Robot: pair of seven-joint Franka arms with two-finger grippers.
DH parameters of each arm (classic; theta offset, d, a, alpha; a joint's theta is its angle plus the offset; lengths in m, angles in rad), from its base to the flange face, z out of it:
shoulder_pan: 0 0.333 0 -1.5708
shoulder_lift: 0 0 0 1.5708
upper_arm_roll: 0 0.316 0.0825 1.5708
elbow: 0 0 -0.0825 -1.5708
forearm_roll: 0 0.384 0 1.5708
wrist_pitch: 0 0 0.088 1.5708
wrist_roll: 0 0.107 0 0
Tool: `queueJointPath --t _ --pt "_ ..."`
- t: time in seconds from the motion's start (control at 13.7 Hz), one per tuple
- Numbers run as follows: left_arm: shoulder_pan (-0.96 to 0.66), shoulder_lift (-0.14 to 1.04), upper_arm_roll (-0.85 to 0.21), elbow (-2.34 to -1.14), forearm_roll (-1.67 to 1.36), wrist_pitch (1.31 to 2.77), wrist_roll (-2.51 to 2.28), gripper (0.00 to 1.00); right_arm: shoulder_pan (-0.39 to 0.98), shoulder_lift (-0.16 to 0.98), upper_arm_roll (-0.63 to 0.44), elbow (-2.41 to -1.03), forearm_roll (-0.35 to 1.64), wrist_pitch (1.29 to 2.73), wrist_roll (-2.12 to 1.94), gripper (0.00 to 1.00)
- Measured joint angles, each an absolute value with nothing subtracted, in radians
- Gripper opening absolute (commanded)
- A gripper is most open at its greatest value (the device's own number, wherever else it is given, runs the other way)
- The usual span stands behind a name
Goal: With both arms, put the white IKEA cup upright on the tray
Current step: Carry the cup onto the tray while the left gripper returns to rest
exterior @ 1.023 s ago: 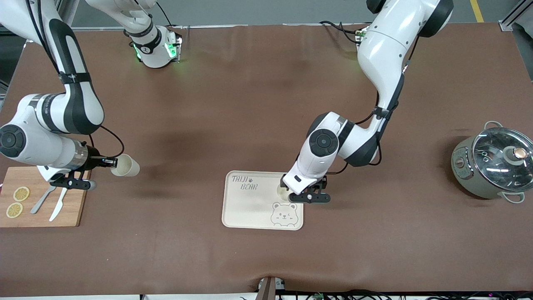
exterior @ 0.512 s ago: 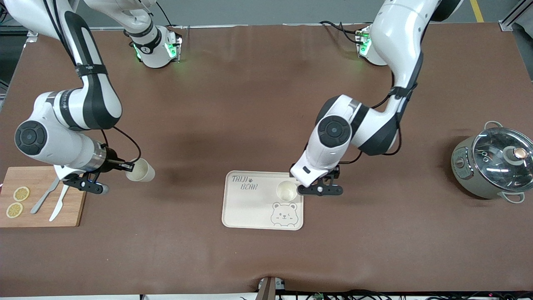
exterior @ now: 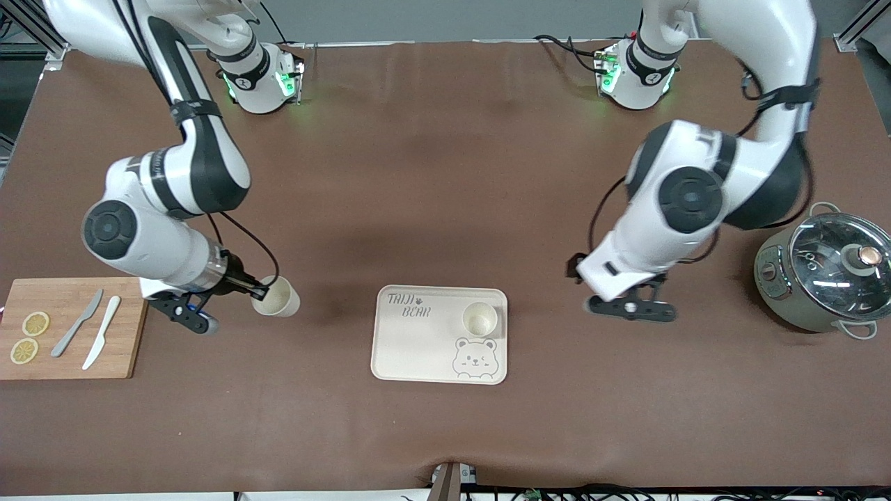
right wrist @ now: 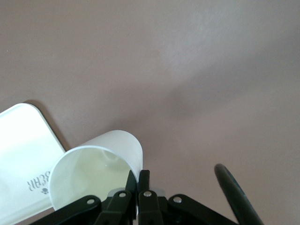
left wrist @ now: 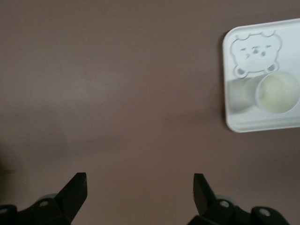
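While one cup [exterior: 479, 319] stands upright on the tray [exterior: 418, 348] (empty inside), the right gripper [exterior: 259, 291] pinches another cup [exterior: 278, 298]; the left gripper [left wrist: 140, 187] gapes wide.

matt tray [exterior: 411, 348], wooden board [exterior: 69, 348].

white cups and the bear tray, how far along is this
Done: one white plastic cup stands upright on the cream bear-print tray; the open left tool is empty, over bare table. In hand: the right tool grips a second white cup. Left: carrying it to the tray.

Even overhead light, soft shadows, mild blur
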State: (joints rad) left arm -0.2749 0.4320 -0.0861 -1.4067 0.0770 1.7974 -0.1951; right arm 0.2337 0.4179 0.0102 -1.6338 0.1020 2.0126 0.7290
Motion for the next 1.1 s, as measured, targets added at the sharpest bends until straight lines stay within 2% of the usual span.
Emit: queueJointPath --t 0.44,0.8,1.1 --pt "-0.156 0.319 -0.086 -1.487 0.077 1.772 -0.057 1.0 0.343 0.498 0.011 -1.57 0.105 2.026 0.953 0.0" --pt "-0.099 0.243 -0.086 -1.533 0.074 1.771 -0.004 1.0 0.45 0.65 0.011 -1.424 0.105 2.07 1.121 0.0" --pt "-0.083 0.2 -0.086 -1.549 0.074 1.761 0.0 1.0 0.485 0.697 0.011 -1.408 0.105 2.147 1.183 0.0"
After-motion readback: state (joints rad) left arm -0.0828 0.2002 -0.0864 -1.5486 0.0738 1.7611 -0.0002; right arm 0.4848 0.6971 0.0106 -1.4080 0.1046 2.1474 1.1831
